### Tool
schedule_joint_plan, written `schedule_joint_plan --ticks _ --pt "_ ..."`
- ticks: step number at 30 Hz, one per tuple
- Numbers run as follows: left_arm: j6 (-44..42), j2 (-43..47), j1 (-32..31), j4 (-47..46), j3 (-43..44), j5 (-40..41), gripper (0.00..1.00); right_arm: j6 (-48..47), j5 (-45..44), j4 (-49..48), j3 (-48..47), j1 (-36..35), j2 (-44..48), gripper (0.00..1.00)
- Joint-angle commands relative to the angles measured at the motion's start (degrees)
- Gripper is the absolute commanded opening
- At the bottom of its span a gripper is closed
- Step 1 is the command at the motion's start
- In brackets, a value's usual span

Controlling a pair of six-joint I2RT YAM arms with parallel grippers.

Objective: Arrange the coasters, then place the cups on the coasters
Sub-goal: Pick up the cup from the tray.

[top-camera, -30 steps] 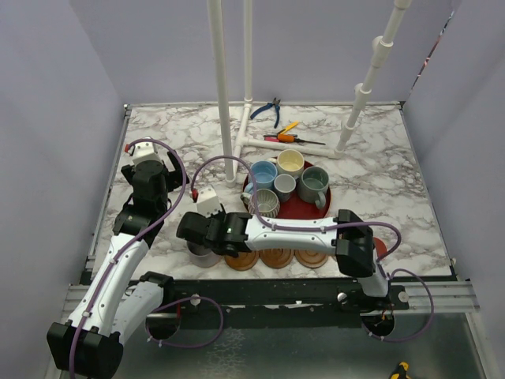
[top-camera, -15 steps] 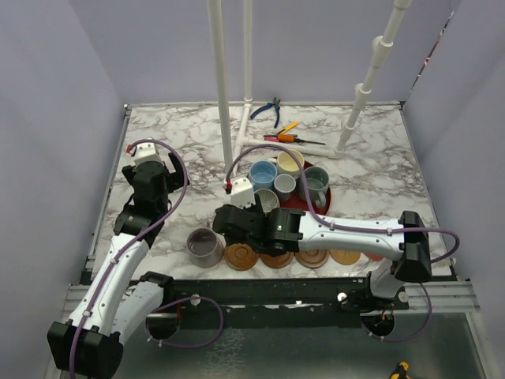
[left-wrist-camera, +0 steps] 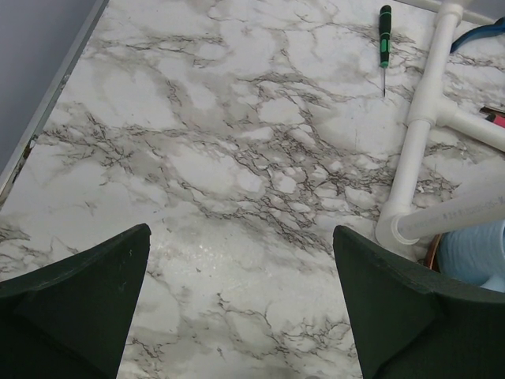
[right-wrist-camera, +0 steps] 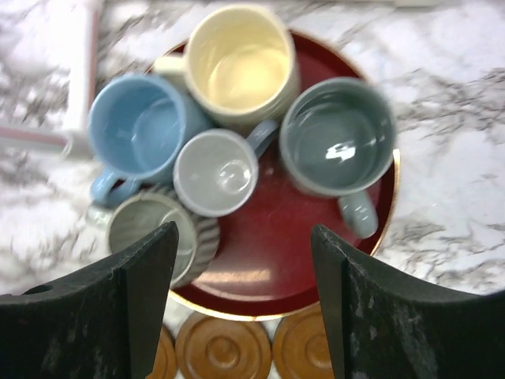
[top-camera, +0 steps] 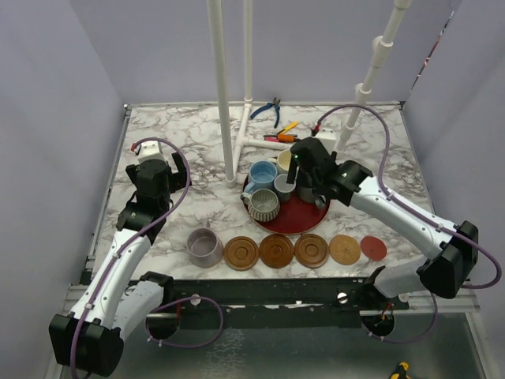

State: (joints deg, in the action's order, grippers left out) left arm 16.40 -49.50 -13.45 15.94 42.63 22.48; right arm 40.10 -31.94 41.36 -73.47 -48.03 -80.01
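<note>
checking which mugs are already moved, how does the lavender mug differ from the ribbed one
Place: the lavender mug stands off the tray, at the left end of the coaster row; the ribbed mug stands on the red tray.
Surface: the lavender mug is smooth; the ribbed mug has upright grooves.
Colour: the lavender mug is pale purple; the ribbed mug is grey-green.
Both stand upright, mouth up.

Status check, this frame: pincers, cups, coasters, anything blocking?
Left pincer open over bare marble; right pincer open, empty, above red tray. Lavender cup at row's left end; five coasters bare; five cups crowded on tray. Nothing blocking but the crowding.
</note>
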Motion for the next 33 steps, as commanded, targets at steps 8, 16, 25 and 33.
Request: schedule_joint_plan --ticks 8,16,25,33 --pt "-1.17 -0.33 0.40 -0.39 -0.19 -2.91 0.99 -8.57 13.28 -5.30 -2.93 17.85 -8.34 0.67" --pt "-1.28 -0.21 0.39 -0.13 -0.12 -3.48 0.99 -9.56 8.51 -3.52 -6.01 18.15 -15.99 0.58" --pt "-1.47 -0.87 0.40 -0.04 0.16 -3.75 0.99 -11.18 10.08 -5.20 -4.42 18.10 -18.67 0.49" --pt "-1.62 -1.22 0.39 0.05 0.27 -3.58 0.99 -12.90 10.74 -6.49 -4.19 18.15 -21.14 0.48"
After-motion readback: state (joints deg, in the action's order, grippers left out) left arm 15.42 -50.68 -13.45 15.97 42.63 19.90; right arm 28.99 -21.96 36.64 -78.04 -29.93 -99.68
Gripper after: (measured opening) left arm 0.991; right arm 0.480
